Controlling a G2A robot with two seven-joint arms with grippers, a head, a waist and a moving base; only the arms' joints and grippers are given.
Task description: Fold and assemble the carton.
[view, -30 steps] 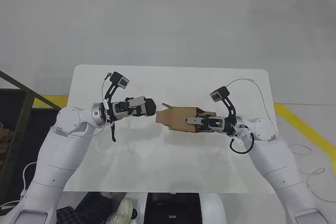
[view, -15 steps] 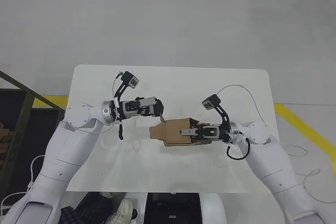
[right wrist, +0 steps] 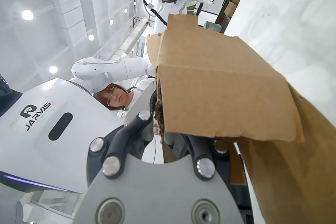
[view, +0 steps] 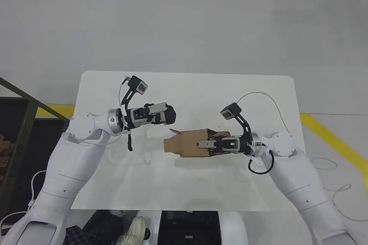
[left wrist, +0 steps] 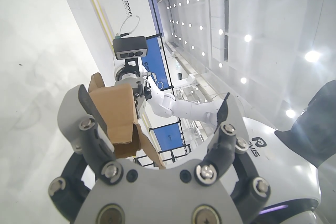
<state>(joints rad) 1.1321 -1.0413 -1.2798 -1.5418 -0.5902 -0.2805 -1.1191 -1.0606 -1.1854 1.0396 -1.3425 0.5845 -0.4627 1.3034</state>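
Top view: brown cardboard carton (view: 184,143) over white worktop (view: 245,92), flaps open.
Right end effector (view: 203,145): clamped on carton wall.
Left end effector (view: 170,114): spread wide, empty, just beside carton.

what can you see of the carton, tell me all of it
The carton is plain brown cardboard, partly folded into a box shape and lying on its side over the middle of the white table. Loose flaps stick out at both ends. The right gripper grips one wall at its open end. The left gripper hovers open near the far end, not touching.
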